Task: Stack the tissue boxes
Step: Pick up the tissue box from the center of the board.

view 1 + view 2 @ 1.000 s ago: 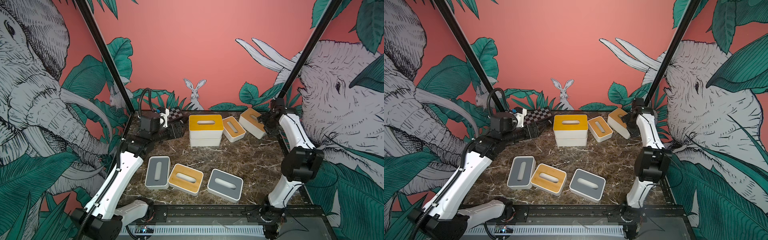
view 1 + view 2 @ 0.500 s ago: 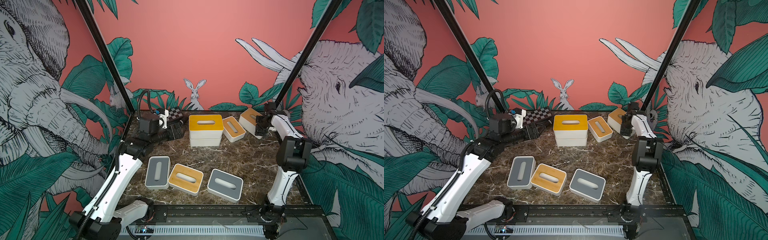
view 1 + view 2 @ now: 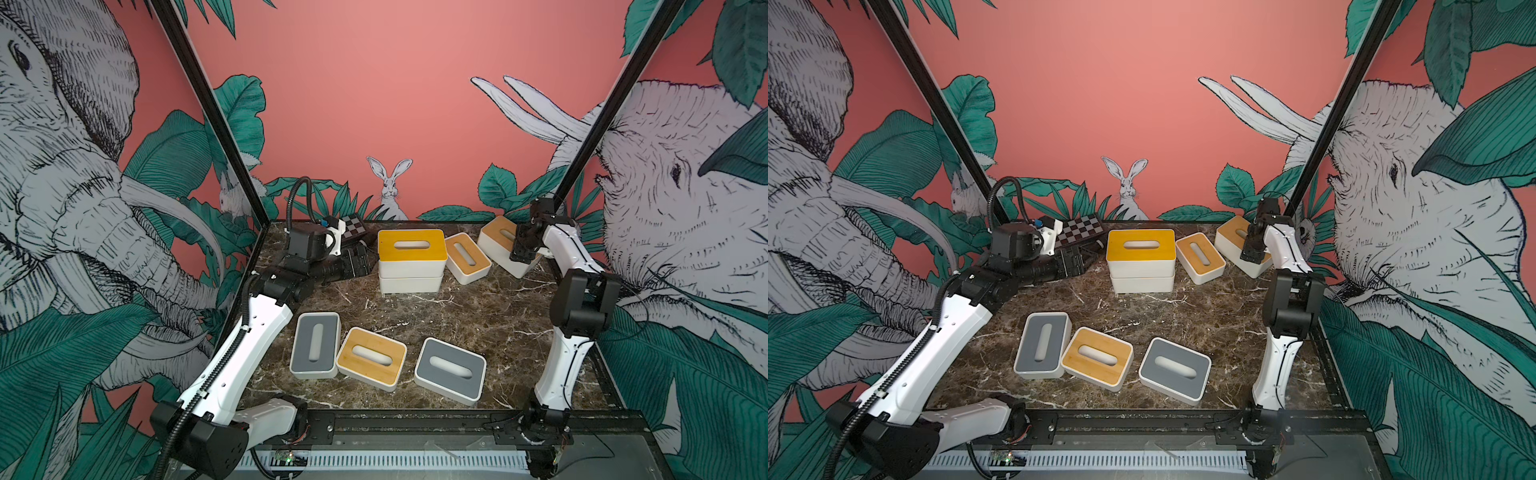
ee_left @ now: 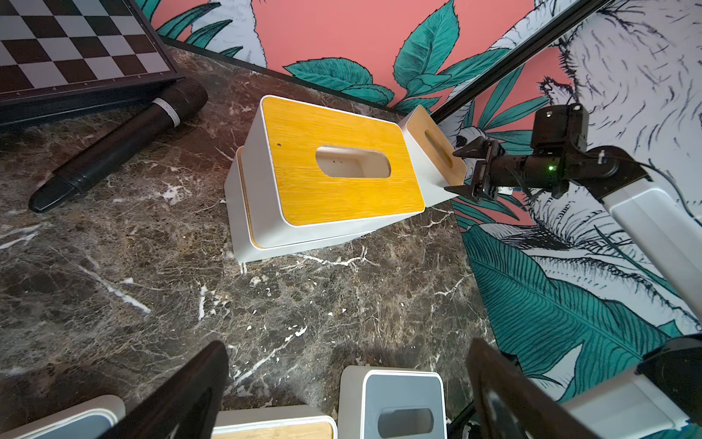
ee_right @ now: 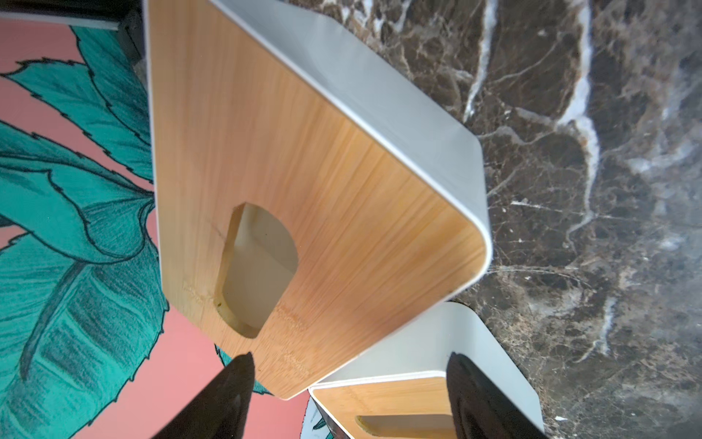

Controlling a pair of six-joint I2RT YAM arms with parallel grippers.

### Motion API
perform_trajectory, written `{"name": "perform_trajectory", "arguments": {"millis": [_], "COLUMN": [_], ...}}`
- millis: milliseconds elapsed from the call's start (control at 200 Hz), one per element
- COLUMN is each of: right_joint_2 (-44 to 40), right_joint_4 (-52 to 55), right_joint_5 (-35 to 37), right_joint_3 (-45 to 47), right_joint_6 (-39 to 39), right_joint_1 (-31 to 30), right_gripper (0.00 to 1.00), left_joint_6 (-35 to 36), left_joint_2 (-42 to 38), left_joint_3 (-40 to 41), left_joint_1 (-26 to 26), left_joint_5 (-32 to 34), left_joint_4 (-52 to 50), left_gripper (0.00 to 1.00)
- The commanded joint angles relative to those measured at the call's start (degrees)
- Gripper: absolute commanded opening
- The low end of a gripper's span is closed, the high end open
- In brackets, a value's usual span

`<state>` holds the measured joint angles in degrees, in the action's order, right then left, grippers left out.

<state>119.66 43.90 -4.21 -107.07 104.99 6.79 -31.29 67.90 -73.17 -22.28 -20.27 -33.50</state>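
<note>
Bamboo-lidded tissue box [image 3: 496, 236] at the far-right corner of the tabletop [image 3: 457, 316] sits just beyond the parted jaws of the right end effector [image 5: 349, 357], contact impossible to tell, while the left end effector [image 4: 345, 344] hangs released near the two-box stack [image 3: 409, 259].

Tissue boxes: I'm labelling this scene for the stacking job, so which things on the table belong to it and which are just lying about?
Belong to the job: yellow-lidded box stacked on a lower box; small bamboo box; far bamboo box; left grey box; front bamboo box; right grey box.
Just lying about: chessboard case; black microphone.
</note>
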Motion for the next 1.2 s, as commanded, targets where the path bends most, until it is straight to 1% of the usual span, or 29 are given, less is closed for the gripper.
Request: {"name": "perform_trajectory", "arguments": {"millis": [0,125,240,480,935,1110,1195], "right_joint_2": [0.9,1.8,2.5,4.1,5.6,7.6,8.2], "right_joint_4": [-0.4,0.6,0.5,2.4,2.0,3.0,2.1], "right_joint_5": [1.1,1.6,0.6,1.1,-0.6,-3.0,-4.9], "right_joint_3": [1.3,0.0,0.5,-0.8,1.7,0.7,1.0], "right_joint_6": [0.9,-0.1,0.6,0.2,0.0,0.2,-0.2], "right_joint_1": [0.5,0.7,0.9,1.3,2.0,2.6,2.8], "right_gripper": [0.76,0.75,0.74,0.73,0.71,0.72,0.74], "left_joint_6": [-0.3,0.3,0.7,-0.5,-1.1,-1.8,-1.9], "left_joint_2": [-0.9,-1.1,-1.4,-1.4,-0.3,0.2,0.3], "left_joint_3": [-0.4,0.0,0.3,1.8,2.1,2.4,2.5], "left_joint_1": [0.4,0.4,0.4,0.4,0.4,0.4,0.4], "left_joint_5": [-0.9,-0.7,-0.3,-0.5,-1.1,-1.4,-1.4], "left_joint_4": [0.7,0.0,-0.3,1.2,2.1,3.1,3.2], "left_gripper": [1.0,1.0,1.0,1.0,0.99,0.99,1.0]}}
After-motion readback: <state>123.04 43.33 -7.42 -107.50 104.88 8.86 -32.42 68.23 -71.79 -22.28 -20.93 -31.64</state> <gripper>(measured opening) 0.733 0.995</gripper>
